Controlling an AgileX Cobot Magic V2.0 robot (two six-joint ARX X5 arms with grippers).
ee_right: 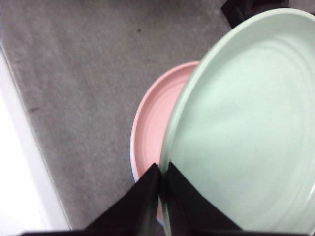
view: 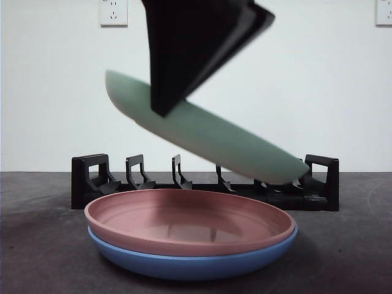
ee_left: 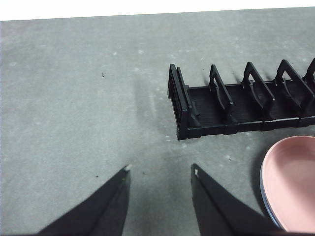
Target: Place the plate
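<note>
Stacked pink plate [view: 190, 223] on blue [view: 196, 263] sits before the rack [view: 202, 184]; your right fingers [ee_right: 162, 169] pinch the green plate's [view: 208, 131] rim, tilted above the pink plate. Left fingers [ee_left: 160, 169] wait open.

Green plate [view: 208, 135] smooth matt; pink plate [view: 184, 223] glossy.

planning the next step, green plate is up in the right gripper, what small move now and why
Probably tip the green plate closer to level and lower it onto the pink plate. The right gripper pinches its rim, holding it slanted above the pink plate; it needs to lie flat to stack there.
</note>
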